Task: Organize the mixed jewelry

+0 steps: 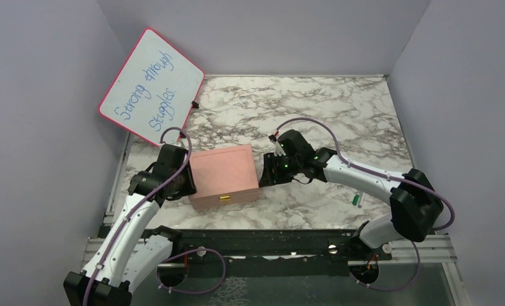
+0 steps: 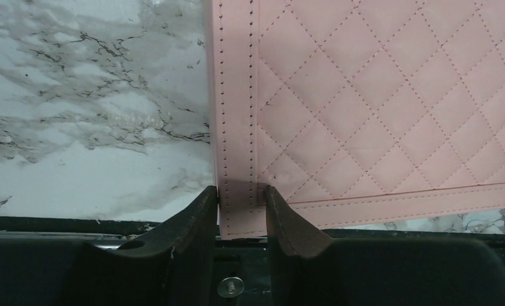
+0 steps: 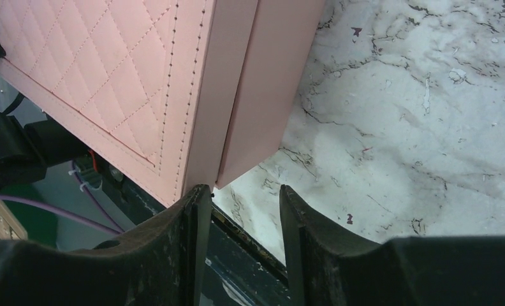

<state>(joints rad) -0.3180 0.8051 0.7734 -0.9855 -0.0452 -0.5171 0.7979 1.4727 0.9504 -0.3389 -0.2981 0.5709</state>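
The pink quilted box (image 1: pixel 223 175) lies shut on the marble table (image 1: pixel 339 115). No gold jewelry shows in any view. My left gripper (image 1: pixel 187 183) is at the box's left side. In the left wrist view its jaws (image 2: pixel 240 199) stand slightly apart over the near left corner of the lid (image 2: pixel 377 108), with the stitched border strip between them. My right gripper (image 1: pixel 266 172) is at the box's right side. In the right wrist view it (image 3: pixel 245 194) is open and empty, its left fingertip (image 3: pixel 199 197) at the lid's near right corner (image 3: pixel 192 127).
A pink-framed whiteboard (image 1: pixel 151 86) with blue writing leans at the back left. A green-and-white pen (image 1: pixel 356 199) lies near the right arm's base. The black rail (image 1: pixel 269 239) runs along the table's near edge. Purple walls close in both sides.
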